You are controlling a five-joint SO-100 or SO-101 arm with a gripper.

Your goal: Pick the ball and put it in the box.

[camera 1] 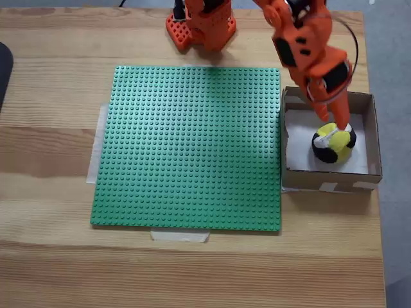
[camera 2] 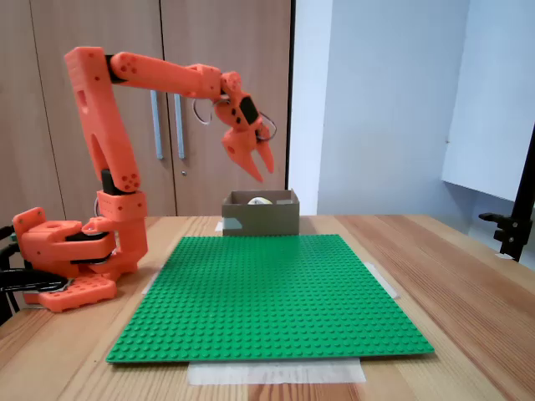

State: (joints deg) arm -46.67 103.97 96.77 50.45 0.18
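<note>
Your ball already lies inside the box, on its white floor, directly beneath the gripper in a fixed view from above. From the side, its pale top just peeks over the box rim, below the gripper, which hangs clear above the box with air between fingertips and rim. So the placing looks done; what is left for you, as I judge it, is only to pull the arm away.

The fingers stand slightly spread and grip nothing (the side view shows a gap between the two tips). The arm reaches out from its base, upper link upright, forearm stretched level toward the box, wrist bent so the gripper points down. The green studded plate lies beside the box, in front of the base.
</note>
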